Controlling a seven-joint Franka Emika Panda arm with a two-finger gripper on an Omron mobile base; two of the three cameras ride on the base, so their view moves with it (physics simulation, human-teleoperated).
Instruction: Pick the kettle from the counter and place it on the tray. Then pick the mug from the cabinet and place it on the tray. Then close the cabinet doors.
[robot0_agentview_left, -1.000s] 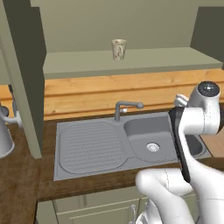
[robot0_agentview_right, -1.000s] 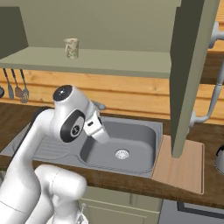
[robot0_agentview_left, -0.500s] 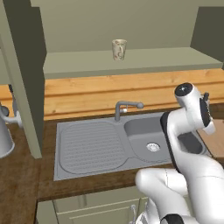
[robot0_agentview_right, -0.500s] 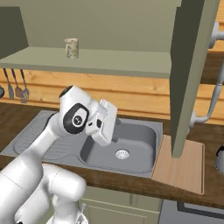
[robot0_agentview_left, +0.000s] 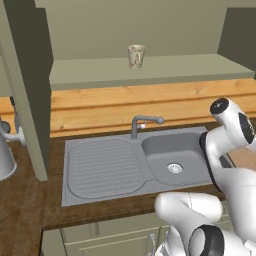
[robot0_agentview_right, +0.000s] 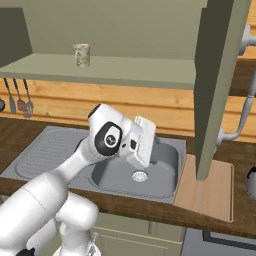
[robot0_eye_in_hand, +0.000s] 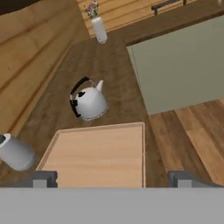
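the kettle (robot0_eye_in_hand: 89, 101) sits on the dark wood bench (robot0_eye_in_hand: 109, 65), just beyond the far edge of the tray (robot0_eye_in_hand: 100, 151) and apart from it, its spout pointing away from me and its black handle arched over the top. so as i read it nothing of the task is done yet: the kettle is not on the tray, whose pale surface is bare.

in the hand view the jaws (robot0_eye_in_hand: 113, 178) stand wide open with nothing between them, their two dark tips rising at the bottom of the picture, one at either side of the tray's near end. the kettle lies ahead of the jaws and a little to the left of their midline, with the whole tray between. i judge i must reach on past the tray and come down over that handle before closing.

the mug (robot0_agentview_left: 136, 56) stands upright on the cabinet shelf (robot0_agentview_left: 150, 70), near the middle, untouched. the cabinet doors (robot0_agentview_right: 220, 85) stand open, one at each side, so both later steps remain as well.

further out, a grey cylindrical vessel (robot0_eye_in_hand: 15, 152) stands beside the tray's left edge, and a slim pale vase (robot0_eye_in_hand: 99, 27) with flowers stands beyond the kettle. the grey sink (robot0_agentview_left: 172, 157) lies below the shelf.
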